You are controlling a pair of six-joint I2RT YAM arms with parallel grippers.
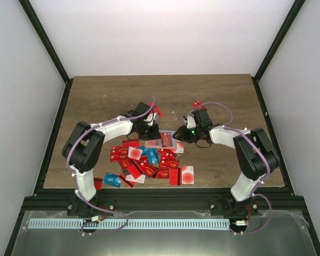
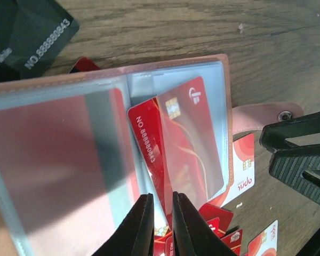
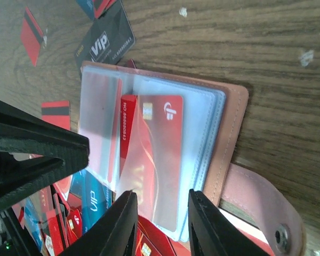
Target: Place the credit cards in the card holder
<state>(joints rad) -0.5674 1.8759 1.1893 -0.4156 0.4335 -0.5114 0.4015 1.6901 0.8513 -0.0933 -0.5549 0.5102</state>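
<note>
The card holder [image 1: 166, 139] lies open on the table, pinkish-tan leather [image 2: 228, 101] with clear plastic sleeves and a snap strap [image 3: 256, 197]. One red chip card [image 3: 160, 144] sits in a sleeve. My left gripper [image 2: 161, 195] is nearly shut but empty, over the same red card [image 2: 144, 141] printed with a number, which lies flat, partly in the sleeve. My right gripper [image 3: 161, 193] is open, its fingers straddling the near end of the sleeve that holds the chip card. In the top view both grippers, left [image 1: 151, 132] and right [image 1: 180, 134], meet over the holder. Loose credit cards [image 1: 149, 160] lie piled just in front.
A dark grey VIP card [image 3: 104, 42] lies beyond the holder. A white card with a red dot [image 1: 187, 174] lies at the pile's right end, and blue cards [image 1: 112, 180] lie near the front edge. Black frame rails border the table.
</note>
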